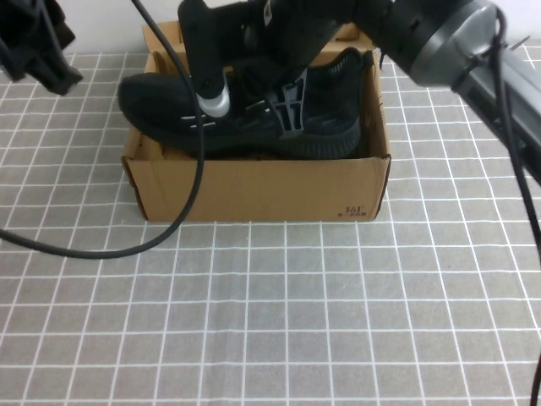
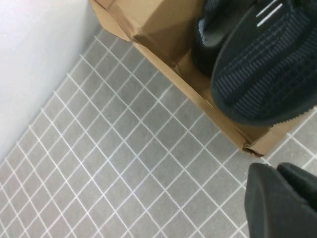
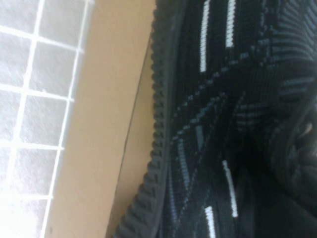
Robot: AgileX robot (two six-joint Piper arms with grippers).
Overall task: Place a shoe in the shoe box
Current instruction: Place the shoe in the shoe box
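Observation:
The black knit shoe (image 1: 254, 127) is held lengthwise over the brown cardboard shoe box (image 1: 254, 186), and its toe sticks out over the box's left wall. My right arm reaches in from the upper right, with the right gripper (image 1: 213, 97) down on the shoe's upper near the opening, shut on it. In the right wrist view the shoe's side (image 3: 223, 124) with white dashes fills the frame beside the box wall (image 3: 109, 124). My left gripper (image 1: 38, 46) hangs at the far left, shut and holding nothing. In its wrist view the left gripper (image 2: 277, 171) hovers off the box corner (image 2: 247, 144).
A black cable (image 1: 127, 245) loops across the grey tiled table (image 1: 270, 321) in front of the box's left corner. A white wall (image 2: 34, 64) runs behind the box. The box's flap (image 1: 165, 38) stands at the back.

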